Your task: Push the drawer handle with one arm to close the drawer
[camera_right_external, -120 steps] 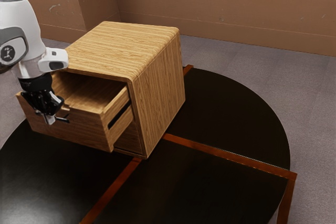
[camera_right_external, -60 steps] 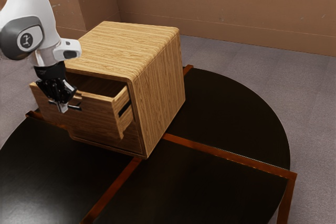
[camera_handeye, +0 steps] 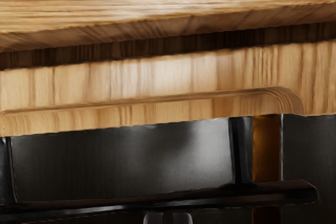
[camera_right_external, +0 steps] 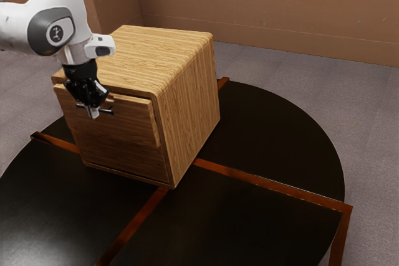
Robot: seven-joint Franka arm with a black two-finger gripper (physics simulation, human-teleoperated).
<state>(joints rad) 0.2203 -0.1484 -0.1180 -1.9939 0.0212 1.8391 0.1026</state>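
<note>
Pressed together at the tips, the robot's hand (camera_right_external: 93,113) points down at the front of the drawer, right by the thin dark handle (camera_right_external: 107,111). That looks like a fine way to push, with no need to grab. The drawer (camera_right_external: 132,115) is in the upper part of the wooden box (camera_right_external: 149,60) and pokes out just a bit, so the job looks nearly done. The box sits on a round black table (camera_right_external: 280,129).

I'd guess the drawer is hard wood that won't bend or break, and not too heavy to slide. The handle looks hard and smooth, so the tips could slip along it. The best spot to push should be the middle of the bar, straight in. A push off to one side might make the drawer stick. Too big a shove could bump the whole box back.
</note>
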